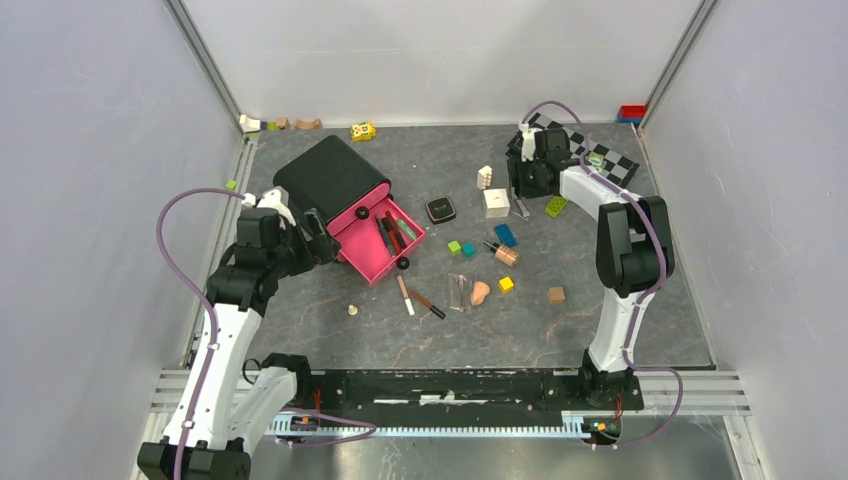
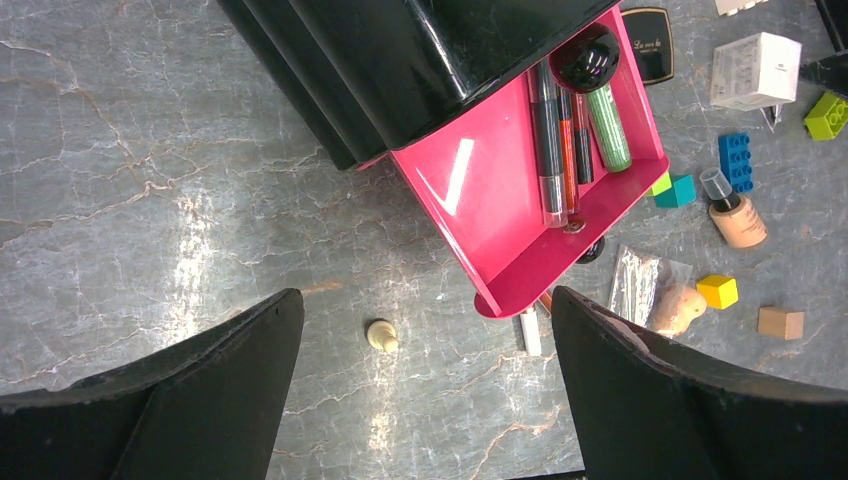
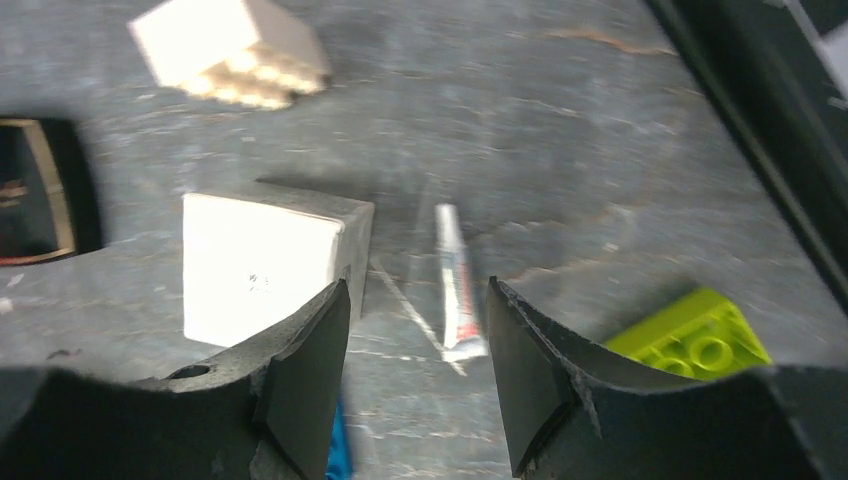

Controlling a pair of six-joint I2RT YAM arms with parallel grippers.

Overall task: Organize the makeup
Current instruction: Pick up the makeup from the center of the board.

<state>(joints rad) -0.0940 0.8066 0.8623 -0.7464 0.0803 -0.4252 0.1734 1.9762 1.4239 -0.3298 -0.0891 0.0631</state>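
Your left gripper point(image 2: 425, 390) hangs over the table just left of the pink drawer point(image 2: 520, 260); its fingers point(image 2: 200, 390) are spread very wide and hold nothing. The drawer sticks out of the black box point(image 2: 400, 60) and is open. Inside it lie a green tube point(image 2: 610, 130) and 3 thin sticks point(image 2: 548, 140) side by side (a round black knob point(image 2: 588, 55) sits over their top ends).

Your right gripper point(image 3: 415, 380) is low over the back right part of the table. Its fingers point(image 3: 310, 380) are partway apart, 1 on each side of a small clear tube point(image 3: 455, 285); the tube lies flat on the table and neither finger touches it. A white box point(image 3: 260, 265) is just beside 1 finger; a lime block point(image 3: 700, 340) is near the other.

The rest of the makeup is out on the table. The black compact point(image 1: 440, 209) lies near the drawer; the little bottle of skin-colour makeup point(image 1: 505, 253) lies on its side among the toy blocks; the peach sponge point(image 1: 480, 292) sits against a clear bag point(image 1: 458, 290). A white pencil point(image 1: 405, 295) and a brown pencil point(image 1: 428, 304) lie in front of the drawer.
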